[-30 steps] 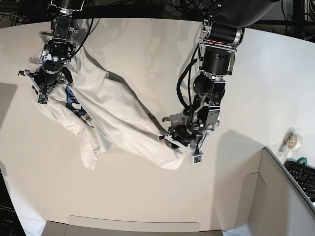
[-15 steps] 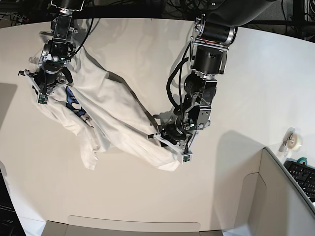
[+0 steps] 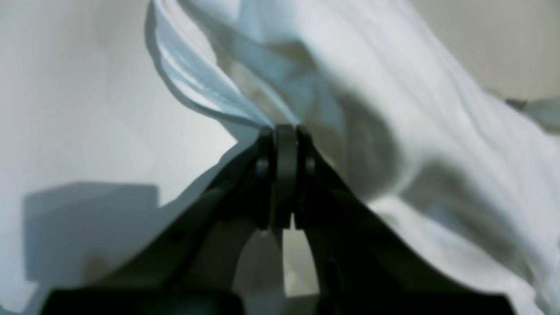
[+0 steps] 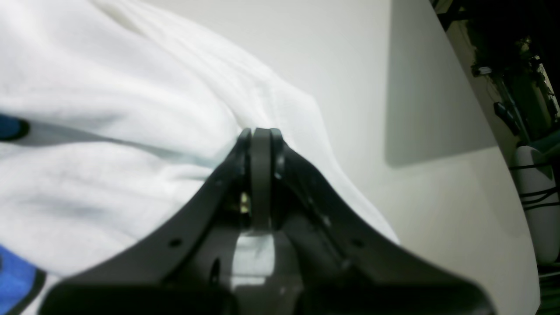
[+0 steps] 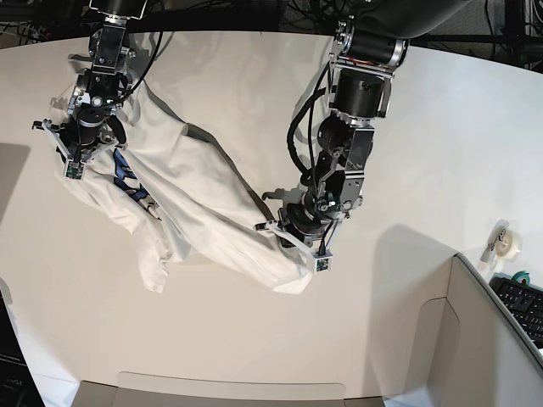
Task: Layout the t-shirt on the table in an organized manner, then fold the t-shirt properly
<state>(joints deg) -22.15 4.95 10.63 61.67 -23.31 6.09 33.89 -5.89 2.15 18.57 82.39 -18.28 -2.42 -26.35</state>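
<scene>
The white t-shirt (image 5: 199,199) lies crumpled in a diagonal band on the white table (image 5: 254,76), with blue lettering showing near its upper left. My left gripper (image 5: 293,240) is shut on the shirt's lower right end; in the left wrist view (image 3: 284,131) its jaws pinch a fold of white cloth (image 3: 393,131). My right gripper (image 5: 75,161) is shut on the shirt's upper left end; in the right wrist view (image 4: 260,133) its jaws pinch white cloth (image 4: 109,109) beside blue print (image 4: 13,280).
A grey-white box panel (image 5: 492,339) stands at the lower right, with a tape roll (image 5: 507,244) and a keyboard (image 5: 522,305) by it. Cables run along the table's far edge. Bare tabletop (image 5: 221,339) lies in front of the shirt.
My left gripper has moved left and slightly up and closed on the shirt's lower end. My right gripper has stayed in place.
</scene>
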